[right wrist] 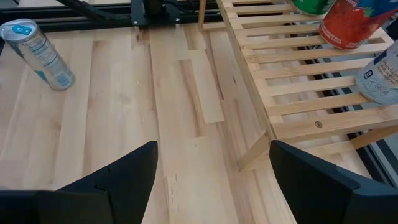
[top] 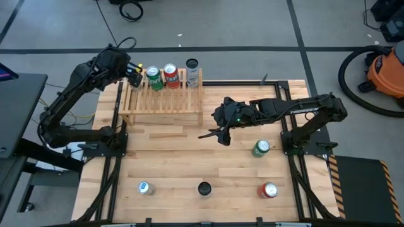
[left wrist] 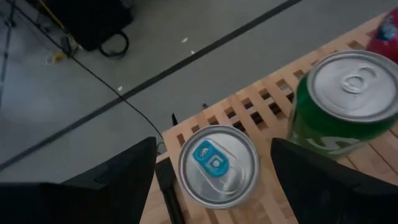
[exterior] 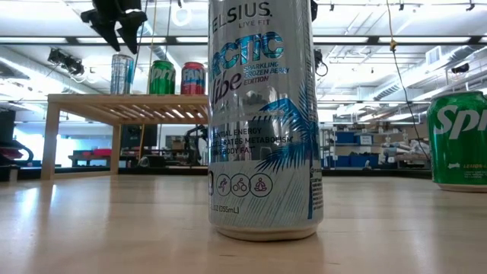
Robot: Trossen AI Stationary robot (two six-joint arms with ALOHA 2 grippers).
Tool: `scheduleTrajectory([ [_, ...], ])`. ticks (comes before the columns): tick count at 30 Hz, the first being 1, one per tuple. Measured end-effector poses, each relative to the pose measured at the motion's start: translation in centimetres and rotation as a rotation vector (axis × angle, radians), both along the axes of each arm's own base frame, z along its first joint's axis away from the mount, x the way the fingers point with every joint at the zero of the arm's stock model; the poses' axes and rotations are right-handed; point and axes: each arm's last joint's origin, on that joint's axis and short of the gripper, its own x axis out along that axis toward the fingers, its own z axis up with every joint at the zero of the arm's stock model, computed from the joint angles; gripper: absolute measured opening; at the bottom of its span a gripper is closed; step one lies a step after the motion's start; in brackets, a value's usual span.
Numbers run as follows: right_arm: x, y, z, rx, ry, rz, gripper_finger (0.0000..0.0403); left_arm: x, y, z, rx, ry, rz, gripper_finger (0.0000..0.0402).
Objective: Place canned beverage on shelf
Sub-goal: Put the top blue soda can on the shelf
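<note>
Left gripper (top: 134, 74): from above we see it over the shelf (top: 164, 101) end; the can below it is hidden.
Celsius can (exterior: 262, 114): up close in the low view, we lose its top to the edge.
Green Sprite can (exterior: 459, 138): cut off at the side.
Red can (right wrist: 351, 22): in the right wrist view, we see only its lower body.
Brand lettering on shelf cans: too small from above.

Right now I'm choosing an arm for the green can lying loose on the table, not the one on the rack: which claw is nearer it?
Right. The right claw hovers beside the green can; the left claw is over the light-wood slatted rack.
</note>
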Motion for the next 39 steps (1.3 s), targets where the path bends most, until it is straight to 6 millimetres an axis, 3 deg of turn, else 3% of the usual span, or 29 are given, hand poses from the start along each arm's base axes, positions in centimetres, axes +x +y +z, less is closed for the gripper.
scheduleTrajectory([
  [14,0.1,0.0,0.1,0.001,-0.009,0.001,0.0318,-0.5,1.4,-0.7,-0.082,-0.040,0.054,0.0318],
  [25,0.1,0.0,0.1,0.002,-0.012,0.002,0.0318,0.8,2.9,-2.4,-0.177,0.019,0.070,0.0318],
  [39,0.1,0.0,0.1,0.002,-0.012,0.002,0.0318,0.9,3.0,-2.9,-0.223,0.086,0.033,0.0318],
])
